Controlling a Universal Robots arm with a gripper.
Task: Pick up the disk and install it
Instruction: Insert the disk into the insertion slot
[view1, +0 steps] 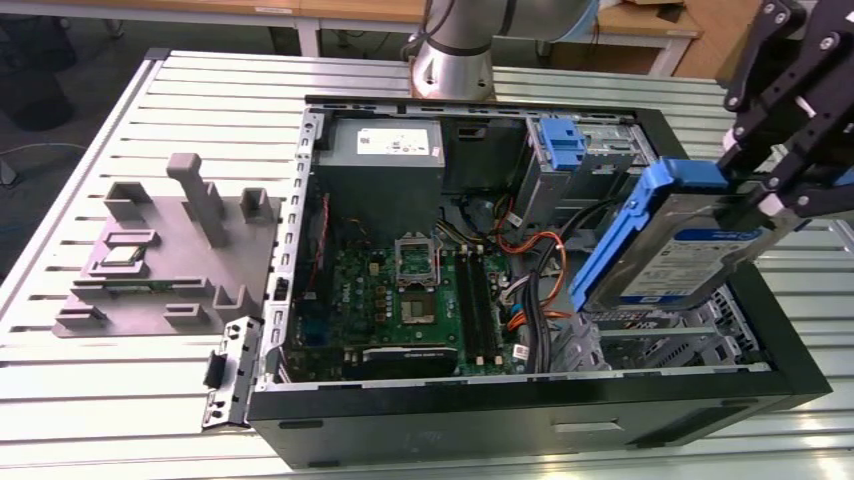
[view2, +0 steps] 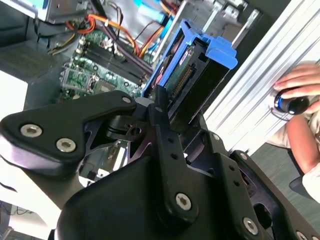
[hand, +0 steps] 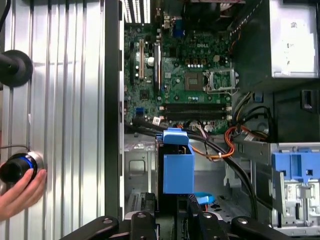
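- Clamping the tool (view1: 761, 205) tight on the disk (view1: 674, 260), holding it off the worktop (view1: 134, 400).
- Hanging it tilted over the computer case (view1: 534, 415), at the exterior view's right, probably lining its rails up for a bay.
- Risking a snag on orange cables (view1: 550, 262) just beside; motherboard (view1: 414, 290) toward that view's left, blue bracket (view1: 563, 145) farther back.
- Resting a person's hand (hand: 20, 190) on a knob (hand: 17, 167) outside.

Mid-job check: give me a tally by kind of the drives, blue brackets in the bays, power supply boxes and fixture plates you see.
disk: 1, held by the end effector
blue bracket in the bay: 1
grey metal box with white sticker: 1
grey fixture plate: 1
Total: 4
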